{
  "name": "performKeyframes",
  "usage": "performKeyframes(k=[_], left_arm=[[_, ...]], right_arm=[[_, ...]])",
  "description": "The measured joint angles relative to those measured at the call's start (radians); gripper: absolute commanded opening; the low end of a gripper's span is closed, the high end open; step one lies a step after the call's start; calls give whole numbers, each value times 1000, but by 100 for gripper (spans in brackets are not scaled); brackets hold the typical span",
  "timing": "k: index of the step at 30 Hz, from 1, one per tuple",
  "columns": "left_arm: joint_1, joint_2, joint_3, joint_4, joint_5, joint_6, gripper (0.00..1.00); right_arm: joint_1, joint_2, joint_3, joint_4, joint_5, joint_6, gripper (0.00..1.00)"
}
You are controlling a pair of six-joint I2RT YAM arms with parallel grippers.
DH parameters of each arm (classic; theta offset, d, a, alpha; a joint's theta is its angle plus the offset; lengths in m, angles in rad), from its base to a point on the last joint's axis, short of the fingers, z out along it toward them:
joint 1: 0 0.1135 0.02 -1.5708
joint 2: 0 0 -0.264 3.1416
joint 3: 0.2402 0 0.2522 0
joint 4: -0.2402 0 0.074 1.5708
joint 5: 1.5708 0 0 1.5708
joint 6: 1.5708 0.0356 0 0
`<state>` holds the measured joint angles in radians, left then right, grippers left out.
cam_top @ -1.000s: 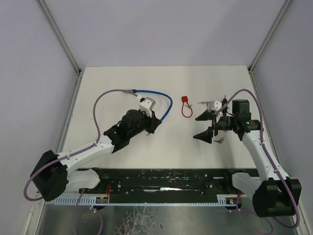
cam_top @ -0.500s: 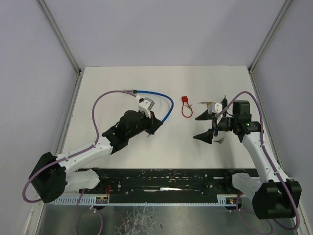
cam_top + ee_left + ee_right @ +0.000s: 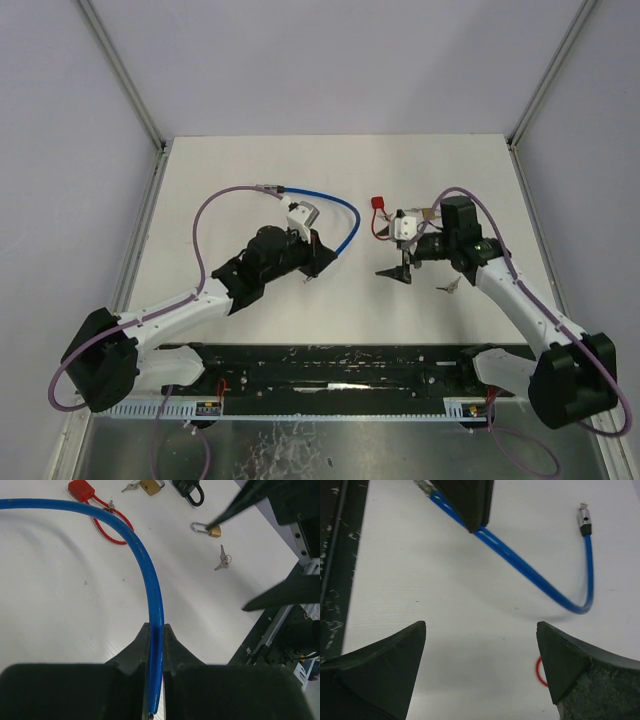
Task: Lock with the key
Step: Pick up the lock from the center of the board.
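Observation:
My left gripper (image 3: pixel 318 256) is shut on one end of a blue cable (image 3: pixel 348 212), which arcs back to a metal tip (image 3: pixel 268 187). The left wrist view shows the cable (image 3: pixel 150 580) pinched between the jaws of the left gripper (image 3: pixel 154 628). My right gripper (image 3: pixel 392 250) is open and empty, just right of the cable, facing it. The right wrist view shows this gripper (image 3: pixel 480 630) spread wide, with the cable (image 3: pixel 535 580) and its metal tip (image 3: pixel 583 518) beyond. A pair of keys (image 3: pixel 447 287) lies under the right arm, also seen in the left wrist view (image 3: pixel 222 559).
A red cable padlock (image 3: pixel 378 204) lies behind the right gripper and shows in the left wrist view (image 3: pixel 81 489). That view also shows a brass padlock (image 3: pixel 150 486), a black padlock (image 3: pixel 190 488) and a small brass padlock (image 3: pixel 210 529). A black rail (image 3: pixel 340 365) runs along the near edge.
My right gripper has swung left, from beside the keys to close by the blue cable. The left gripper and cable have shifted slightly right.

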<state>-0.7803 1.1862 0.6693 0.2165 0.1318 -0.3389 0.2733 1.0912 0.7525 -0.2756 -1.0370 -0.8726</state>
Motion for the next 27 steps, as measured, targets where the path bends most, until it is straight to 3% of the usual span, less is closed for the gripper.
performKeyframes(k=[7,18,23,26,27], left_arm=[[0,2,0,0,20,-2,0],[-6,-11,-6,2,55,-18,0],[-12,-11,-6,9,64,-26,0],[-16,-11,-6,11,65,-28,0],[-16,-13,-6,17,60,-28,6]], right_arm=[[90,214,188,57,120,-129,87],[197,327,278,14,197,-227,75],[247,354,263,14,241,-268,49],[259,362,259,17,261,-272,22],[261,362,259,13,264,-271,14]])
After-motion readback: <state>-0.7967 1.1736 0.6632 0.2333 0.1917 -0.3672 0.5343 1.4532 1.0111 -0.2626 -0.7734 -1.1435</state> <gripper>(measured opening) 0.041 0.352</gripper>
